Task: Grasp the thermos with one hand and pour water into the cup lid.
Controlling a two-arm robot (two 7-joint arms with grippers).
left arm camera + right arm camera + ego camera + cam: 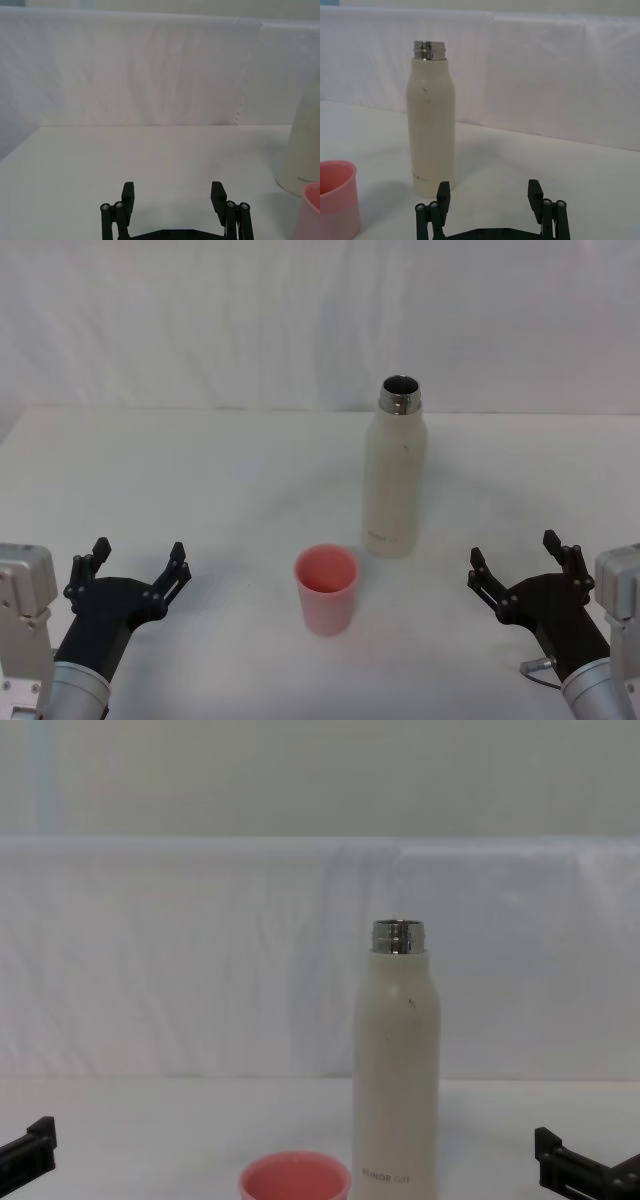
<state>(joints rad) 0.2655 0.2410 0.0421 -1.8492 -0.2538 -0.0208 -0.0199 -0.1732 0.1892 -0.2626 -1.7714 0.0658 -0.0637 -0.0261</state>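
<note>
Thermos (395, 483), one; cup lid (325, 589), one; left gripper (138, 566) and right gripper (513, 561), jaws apart.

This looks like a staged test setup in a lab rather than a home or kitchen. A plain white counter (180, 470) runs back to a white cloth backdrop (200, 950) hung as a screen behind it, its creases showing.

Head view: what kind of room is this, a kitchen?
Probably a robot test setup, not a kitchen: a white-covered table, a plain white backdrop, and just a thermos and pink cup lid.
</note>
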